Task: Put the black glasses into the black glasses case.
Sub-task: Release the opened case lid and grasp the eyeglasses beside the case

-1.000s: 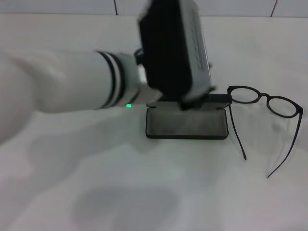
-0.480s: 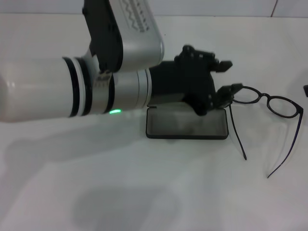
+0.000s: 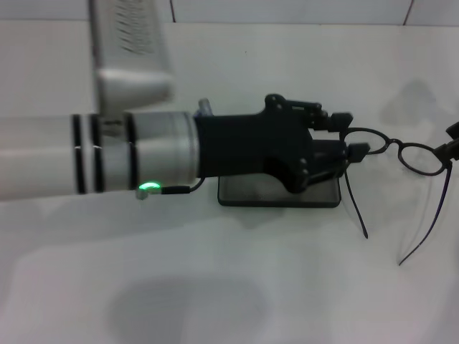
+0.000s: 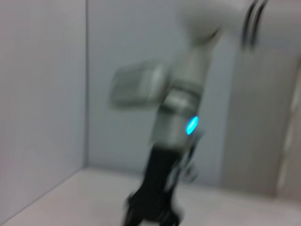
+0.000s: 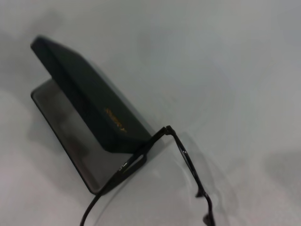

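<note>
I reached my left claw (image 3: 349, 133), its fingers spread apart, across the open black glasses case (image 3: 280, 192) toward the black glasses (image 3: 396, 150) lying just beside it near the bench's right edge, high above the bench.

Left arm (image 3: 129, 154) rotated: white housing that sat over the case 1.0 s ago swung up toward 11 o'clock, forearm now lies level across head view. Left gripper (image 3: 343, 140) pushed further toward 3 o'clock, fingertips now overlap near lens of the glasses (image 3: 391, 147) in view, but high above it; earlier they stopped short of it. Gripper body now covers more of the case (image 3: 280, 195), lid hidden. Right gripper (image 3: 452, 140) tip newly in at right edge, 3 o'clock, by the far lens.
</note>
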